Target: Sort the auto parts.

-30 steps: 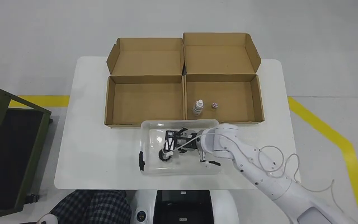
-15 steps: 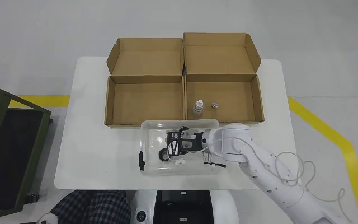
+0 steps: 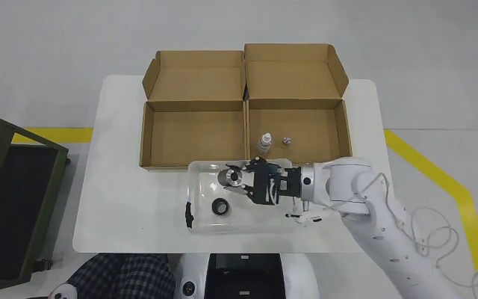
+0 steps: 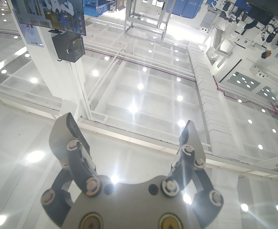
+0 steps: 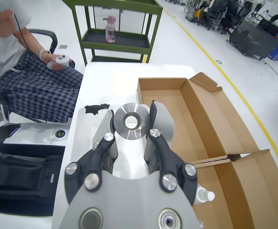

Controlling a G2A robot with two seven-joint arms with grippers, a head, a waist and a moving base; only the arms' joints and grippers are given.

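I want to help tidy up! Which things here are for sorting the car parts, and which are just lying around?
For the job:
right gripper holding the metal ring
black ring in the clear bin
left cardboard box
right cardboard box holding a small bottle

Just lying about:
green cart
pink bottle on its shelf

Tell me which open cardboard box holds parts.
The right-hand cardboard box in the top view: a small white bottle and a small round part sit inside; the left-hand box shows bare cardboard.
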